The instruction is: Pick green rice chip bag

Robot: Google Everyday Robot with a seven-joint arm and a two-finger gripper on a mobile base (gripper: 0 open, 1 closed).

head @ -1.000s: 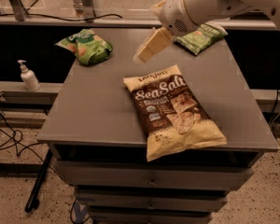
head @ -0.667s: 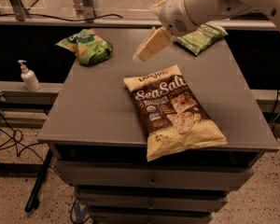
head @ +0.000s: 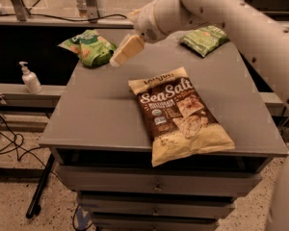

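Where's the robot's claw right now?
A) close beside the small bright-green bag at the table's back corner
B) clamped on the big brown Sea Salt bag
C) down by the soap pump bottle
A: the gripper hangs close beside the green rice chip bag, not on the Sea Salt bag.

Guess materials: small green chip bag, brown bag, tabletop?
The small green chip bag: thin plastic film, glossy; highlights and crinkles show. The brown bag: likely matte film or paper-look laminate; little shine. The tabletop: smooth grey, painted metal or laminate, can't tell. The gripper hovers beside the green bag, above the tabletop.
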